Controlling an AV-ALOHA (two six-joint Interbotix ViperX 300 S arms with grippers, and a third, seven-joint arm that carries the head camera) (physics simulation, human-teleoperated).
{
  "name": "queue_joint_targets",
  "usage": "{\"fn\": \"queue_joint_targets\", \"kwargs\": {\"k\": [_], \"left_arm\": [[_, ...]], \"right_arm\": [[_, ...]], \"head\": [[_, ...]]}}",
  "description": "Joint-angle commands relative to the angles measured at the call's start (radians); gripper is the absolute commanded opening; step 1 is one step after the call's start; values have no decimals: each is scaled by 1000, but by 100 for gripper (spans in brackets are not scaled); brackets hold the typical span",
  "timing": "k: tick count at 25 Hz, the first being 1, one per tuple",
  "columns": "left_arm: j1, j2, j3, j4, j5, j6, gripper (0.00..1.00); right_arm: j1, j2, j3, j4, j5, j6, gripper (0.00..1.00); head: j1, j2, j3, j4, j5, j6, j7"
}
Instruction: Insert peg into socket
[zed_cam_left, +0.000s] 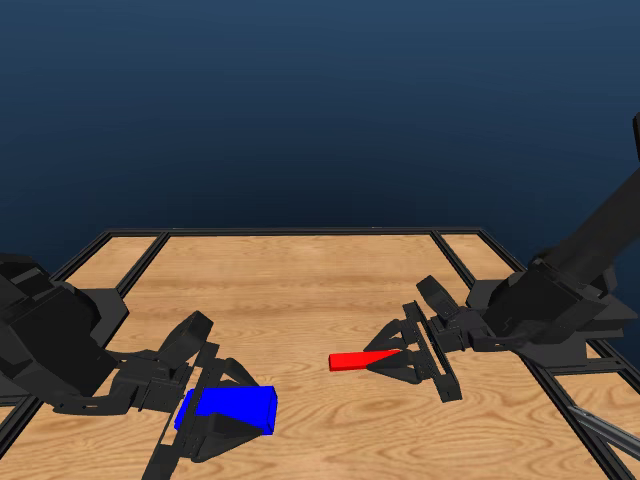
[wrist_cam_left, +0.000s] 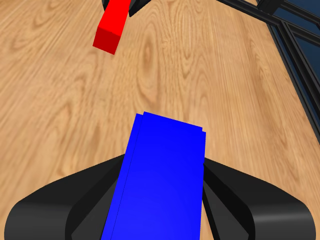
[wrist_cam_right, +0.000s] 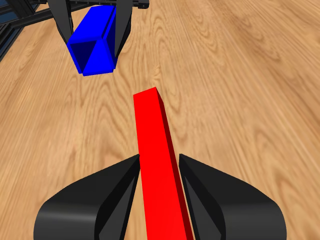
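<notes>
- We see a wooden table (zed_cam_left: 300, 290) under dark blue.
- Our left gripper (zed_cam_left: 215, 415) clamps the socket (zed_cam_left: 235, 408).
- Our right gripper (zed_cam_left: 405, 352) pinches the peg (zed_cam_left: 358, 360) — the two well apart.

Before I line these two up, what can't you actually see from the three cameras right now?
- Rear end of the red peg: hidden inside the right gripper in head view; cut off by the right wrist picture's edge.
- Blue socket's rear end: cut off in left wrist view.
- Left gripper: partly cut off in head view.
</notes>
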Motion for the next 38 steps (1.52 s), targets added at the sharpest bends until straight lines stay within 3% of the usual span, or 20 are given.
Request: {"fn": "queue_joint_targets", "kwargs": {"k": [1, 2, 3, 7, 11, 12, 14, 15, 16, 17, 25, 27, 31, 32, 33, 34, 35, 38], "left_arm": [[10, -85, -4, 10, 23, 62, 0], [19, -88, -8, -2, 10, 60, 0], [17, -82, 7, -2, 17, 70, 0], [20, -121, 8, 8, 37, 110, 0], [73, -168, -15, 22, 75, 166, 0], [92, -163, -3, 30, 71, 175, 0], [100, -182, -28, 45, 101, 193, 0], [129, -168, -46, 45, 127, 207, 0], [115, -168, -20, 61, 122, 203, 0], [120, -186, -46, 69, 128, 210, 0], [133, -164, -118, 139, 200, 208, 0], [142, -134, -101, 138, 202, 191, 0], [140, -131, -114, 144, 212, 169, 0], [135, -123, -108, 148, 226, 171, 0], [132, -133, -114, 144, 210, 160, 0], [150, -139, -113, 140, 221, 151, 0], [128, -121, -97, 143, 219, 155, 0], [119, -128, -109, 150, 219, 149, 0]], "right_arm": [[-29, -108, -72, -2, 97, -128, 0], [-51, -132, -92, -7, 135, -149, 0], [-35, -133, -95, -7, 149, -163, 0], [-67, -127, -148, -27, 231, -195, 0], [-75, -114, -225, -60, 274, -197, 0], [-81, -109, -233, -66, 290, -201, 0], [-82, -104, -252, -77, 302, -195, 0], [-85, -92, -256, -84, 313, -193, 0], [-87, -87, -276, -89, 317, -193, 0], [-87, -84, -287, -95, 321, -189, 0], [-148, -37, -391, -162, 362, -187, 0], [-151, -13, -437, -191, 393, -173, 0], [-141, 57, -562, -244, 474, -128, 0], [-140, 71, -568, -253, 495, -106, 95], [-141, 61, -563, -261, 515, -80, 100], [-141, 58, -548, -267, 532, -60, 100], [-138, 48, -536, -273, 548, -41, 100], [-140, 18, -480, -279, 570, 18, 100]], "head": [[30, -8, -12, 10, -4, 10, -3], [38, -6, -13, 13, -5, 12, -3], [43, -5, -14, 15, -4, 14, -4], [67, 1, -15, 22, -1, 17, -13], [89, 11, -17, 29, 2, 19, -20], [92, 13, -17, 30, 2, 19, -21], [97, 17, -18, 31, 4, 21, -26], [99, 19, -18, 32, 3, 23, -27], [101, 20, -19, 33, 3, 24, -28], [102, 21, -20, 33, 2, 25, -30], [103, 22, -17, 35, 11, 35, -36], [103, 17, -15, 36, 12, 38, -38], [102, 10, -12, 35, 14, 36, -38], [103, 9, -12, 35, 14, 35, -38], [103, 7, -11, 35, 14, 34, -37], [104, 5, -11, 35, 14, 34, -36], [104, 3, -11, 35, 14, 34, -36], [102, -1, -10, 35, 13, 33, -35]]}}
